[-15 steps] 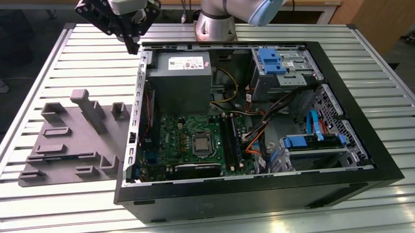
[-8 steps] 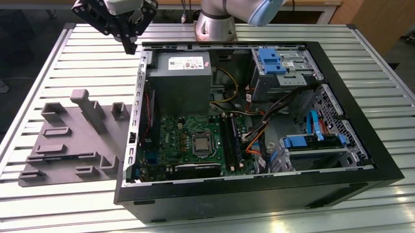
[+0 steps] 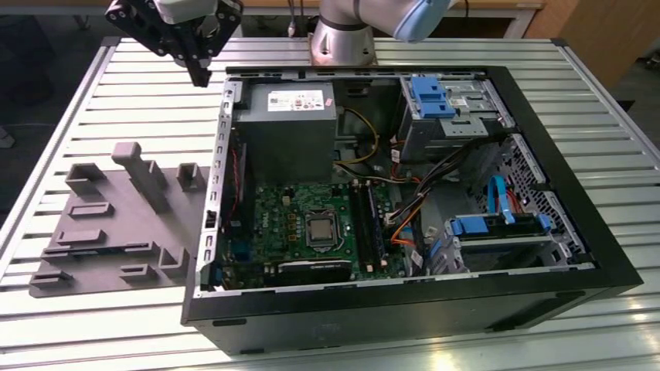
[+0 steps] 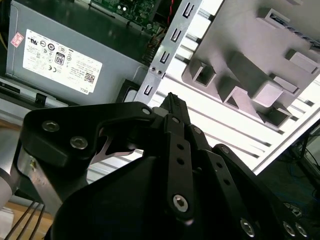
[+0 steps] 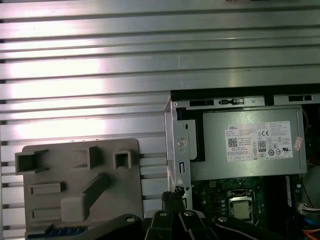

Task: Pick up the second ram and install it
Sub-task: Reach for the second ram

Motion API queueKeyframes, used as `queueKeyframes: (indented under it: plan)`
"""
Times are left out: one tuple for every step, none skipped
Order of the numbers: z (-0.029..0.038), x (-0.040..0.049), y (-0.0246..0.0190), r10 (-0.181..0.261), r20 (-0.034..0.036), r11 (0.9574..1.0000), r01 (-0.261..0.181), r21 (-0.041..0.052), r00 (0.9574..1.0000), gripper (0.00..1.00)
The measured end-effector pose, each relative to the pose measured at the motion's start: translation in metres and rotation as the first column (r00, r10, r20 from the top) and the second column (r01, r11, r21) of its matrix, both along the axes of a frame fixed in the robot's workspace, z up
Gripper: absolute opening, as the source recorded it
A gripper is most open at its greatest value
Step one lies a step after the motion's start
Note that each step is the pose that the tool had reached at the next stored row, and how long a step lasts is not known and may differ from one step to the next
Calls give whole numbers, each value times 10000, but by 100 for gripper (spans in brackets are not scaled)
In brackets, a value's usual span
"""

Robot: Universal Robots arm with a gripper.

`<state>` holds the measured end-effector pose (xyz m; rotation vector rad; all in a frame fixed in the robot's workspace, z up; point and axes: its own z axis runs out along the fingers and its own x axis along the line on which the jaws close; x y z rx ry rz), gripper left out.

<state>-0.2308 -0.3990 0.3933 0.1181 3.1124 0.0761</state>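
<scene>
One clenched hand [image 3: 199,77] over slatted metal table [image 3: 124,108], grey tray [image 3: 93,232] beside open computer case [image 3: 413,303], wooden panel [image 3: 608,35] beyond

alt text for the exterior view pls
A robot arm's closed gripper hangs over the slatted table, past the far corner of an open computer case on the exterior view's left. A grey moulded tray lies beside the case, whose motherboard shows.

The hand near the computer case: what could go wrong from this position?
1. The hand hangs beside the case corner, so a low move might strike its metal rim.
2. The second ram seems to lie on the grey tray among raised blocks; the hand could catch one.
3. Orange cables run beside the memory slots and could snag.
</scene>
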Motion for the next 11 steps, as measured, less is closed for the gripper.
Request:
queueKeyframes:
  plan:
    - [0, -10, 0, 0, 0, 10000, 0, 0, 10000, 11]
    - [0, -20, 0, 0, 0, 10000, 0, 0, 10000, 11]
    - [0, -30, 0, 0, 1, 10000, 0, 1, 10000, 11]
    - [0, -41, 0, 0, 1, 10000, 0, 0, 10000, 11]
    - [0, -50, 0, 1, 0, 10000, -1, 1, 10000, 11]
    - [0, -60, 0, 0, 0, 10000, 0, 0, 10000, 11]
    - [0, -69, 0, 0, 0, 10000, 0, 0, 10000, 11]
    - [0, -78, 0, 1, 0, 10000, -1, 0, 10000, 11]
    - [0, -87, 0, 0, 0, 10000, 0, 0, 10000, 11]
    - [0, -96, 0, 1, 0, 10000, -1, 0, 10000, 11]
    - [0, -103, 0, 0, 0, 10000, 0, 0, 10000, 11]
